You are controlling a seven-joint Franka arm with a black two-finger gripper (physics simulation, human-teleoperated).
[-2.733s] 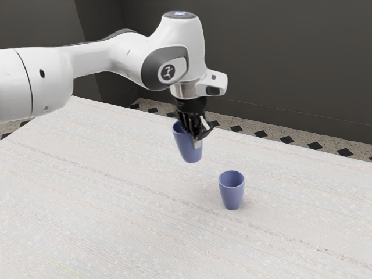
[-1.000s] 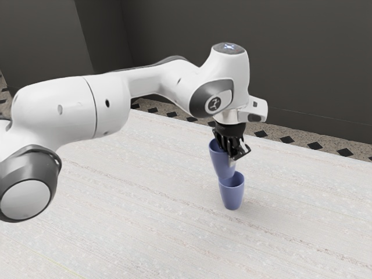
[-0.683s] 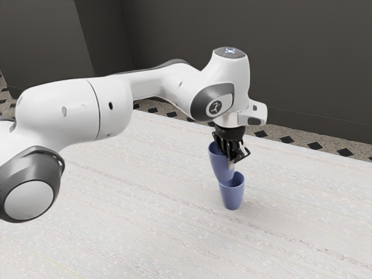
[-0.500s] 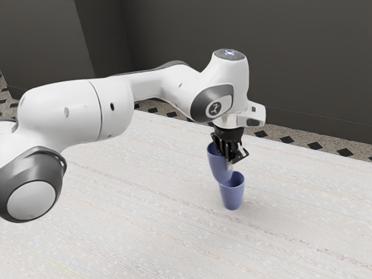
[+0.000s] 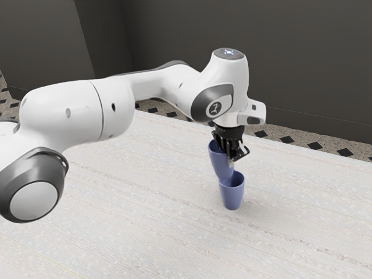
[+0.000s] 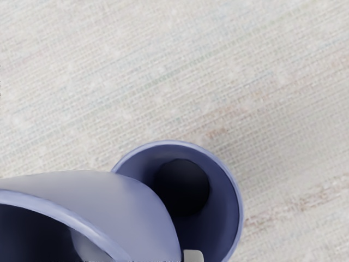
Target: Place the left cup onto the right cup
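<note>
Two blue-violet cups stand out on the pale table. One cup [image 5: 232,193] stands upright on the table. The other cup [image 5: 219,163] is tilted, its base dipping into the standing cup's mouth. My black gripper [image 5: 233,158] is shut on the tilted cup's rim. In the wrist view the held cup [image 6: 92,207] is large and close under my hand, overlapping the rim of the standing cup [image 6: 218,213], whose dark inside shows beside it.
The pale woven-textured table [image 5: 145,221] spreads wide around the cups. Behind its far edge runs a speckled floor with black diamond tiles [image 5: 317,144] and a dark wall.
Since 2.7 s ago my arm carried the held cup toward the exterior view's right and down onto the standing cup. Over the last second it has barely shifted.
</note>
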